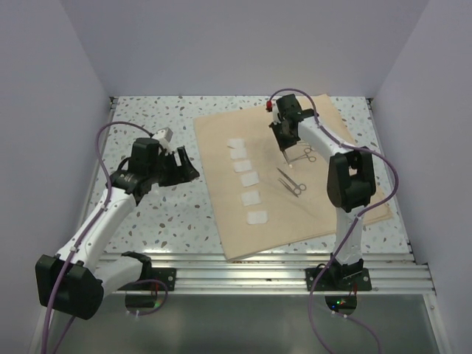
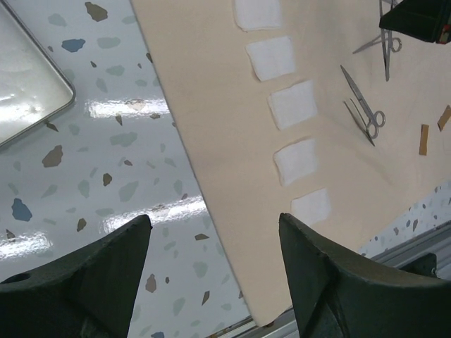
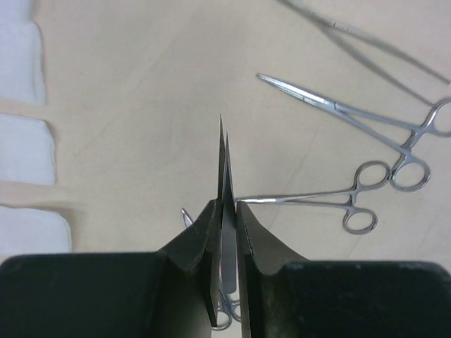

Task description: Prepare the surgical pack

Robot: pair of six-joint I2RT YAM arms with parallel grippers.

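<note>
My left gripper (image 2: 215, 222) hangs wide open and empty at the left edge of the cloth (image 1: 280, 221). Farther out, my right gripper (image 3: 225, 211) is pinched tight on tweezers (image 3: 224, 158) over the cloth. I'd lower them flat beside the clamps (image 3: 303, 196), clear of the gauze (image 1: 249, 179), before letting go.

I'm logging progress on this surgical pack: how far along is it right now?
Done: the tan cloth lies spread flat, with a row of gauze squares and several steel instruments on it. In hand: the right gripper is shut on a thin steel instrument above the cloth; the left gripper is open and empty. Left: the tin sits off the cloth, which is not yet folded.
</note>
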